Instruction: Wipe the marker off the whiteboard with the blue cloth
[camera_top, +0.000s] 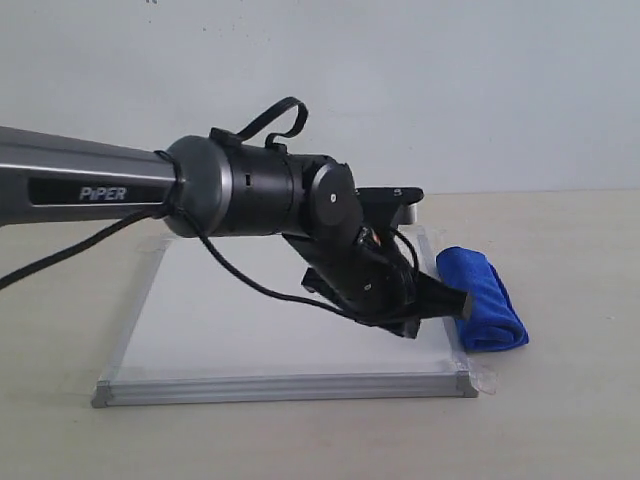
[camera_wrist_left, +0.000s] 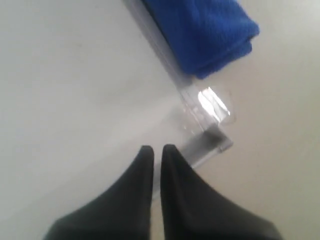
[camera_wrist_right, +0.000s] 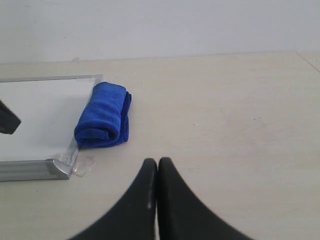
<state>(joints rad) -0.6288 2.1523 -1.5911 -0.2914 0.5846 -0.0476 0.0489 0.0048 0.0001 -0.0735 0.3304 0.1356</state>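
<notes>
**Left gripper** (camera_wrist_left: 156, 150): two black, smooth, tapering fingers are seen with only a thin slit between their tips. Nothing is held. The tips are poised over the near right corner of the whiteboard (camera_wrist_left: 75, 75), a flat, matt white panel. It is edged by a silver-grey metal frame (camera_wrist_left: 210, 145). A glossy, clear tape tab (camera_wrist_left: 215, 104) is stuck at that corner.

**Right gripper** (camera_wrist_right: 156, 161): the curved black fingers are pressed together tip to tip, with nothing between them. They are held above the bare beige table (camera_wrist_right: 225, 110), well apart from the board.

**Blue cloth** (camera_wrist_right: 105, 116): a thick, fluffy, royal-blue roll of oblong form is laid along the board's right edge, near the front corner. It is pressed against the frame. Whether it overlaps the frame cannot be told. A rolled end is turned toward the right wrist camera.

**Exterior view**: the left arm (camera_top: 100, 185) is shown as a grey tube ending in a black cylindrical wrist. It is extended across the whiteboard (camera_top: 230, 320) from the left. The left gripper (camera_top: 462, 303) is seen just beside the blue cloth (camera_top: 490, 300). A black cable (camera_top: 240, 280) is looped beneath the wrist.
</notes>
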